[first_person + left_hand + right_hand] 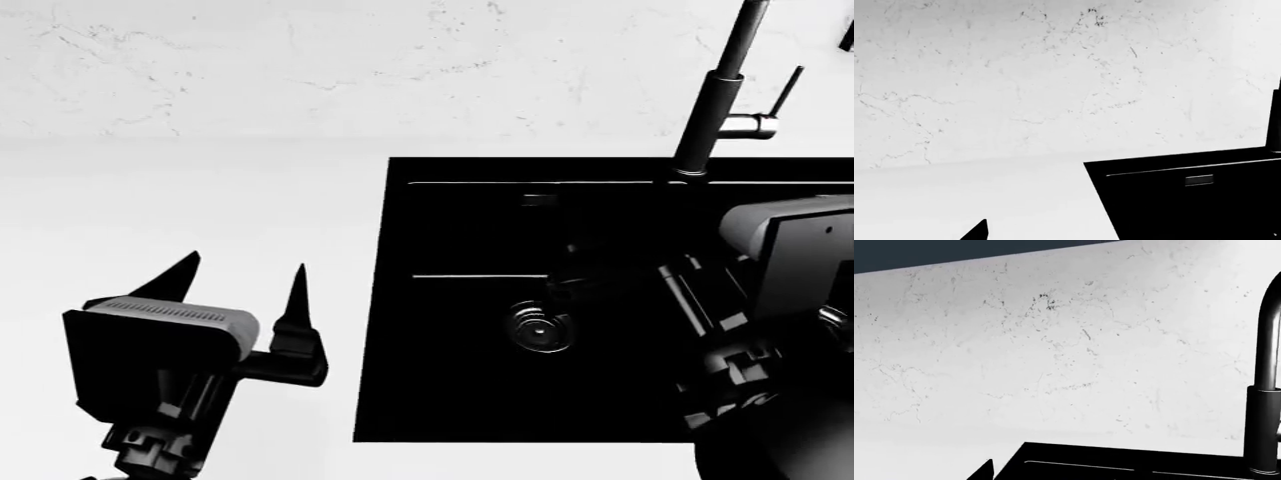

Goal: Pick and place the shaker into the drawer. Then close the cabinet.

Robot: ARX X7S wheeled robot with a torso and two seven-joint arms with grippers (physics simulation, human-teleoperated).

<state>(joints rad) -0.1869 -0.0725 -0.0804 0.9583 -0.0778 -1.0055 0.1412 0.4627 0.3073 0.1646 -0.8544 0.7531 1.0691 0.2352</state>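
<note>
The shaker and the drawer are out of view in all three views. My left gripper (pixel 240 285) hovers over the white countertop (pixel 174 190) left of the sink, open, with nothing between its two dark pointed fingertips (pixel 296 292). In the left wrist view only one fingertip (pixel 977 231) shows. My right arm (pixel 781 250) reaches over the right part of the black sink (pixel 441 230). One fingertip (pixel 985 471) of the right gripper (pixel 1067 476) shows far off to the side, so its jaws stand apart and hold nothing.
The black sink has a round drain (pixel 539 327) and a tall dark faucet (pixel 714 100) at its back edge. A marbled white wall (pixel 334 60) rises behind the counter. The faucet (pixel 1266 390) stands close to the right wrist.
</note>
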